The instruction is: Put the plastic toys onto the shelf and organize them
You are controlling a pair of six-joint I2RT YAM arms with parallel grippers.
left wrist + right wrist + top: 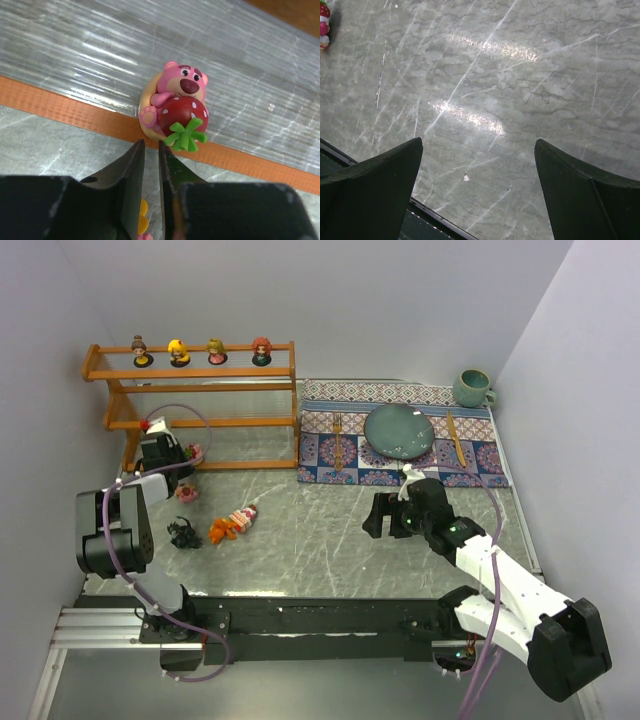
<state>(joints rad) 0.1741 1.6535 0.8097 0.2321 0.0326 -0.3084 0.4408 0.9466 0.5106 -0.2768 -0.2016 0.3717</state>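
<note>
Left wrist view: left hand [151, 146] slightly open, gripping nothing, tips just near of a pink bear toy [177, 102] at the shelf [50, 107] bottom rail. Right hand [479, 142] spread wide, empty, over the worktop [520, 75]. Farther out, four dolls [179, 352] lined along the shelf's top tier; orange toy [222, 530] and dark toy [182, 534] loose on the worktop, near of the shelf.
</note>
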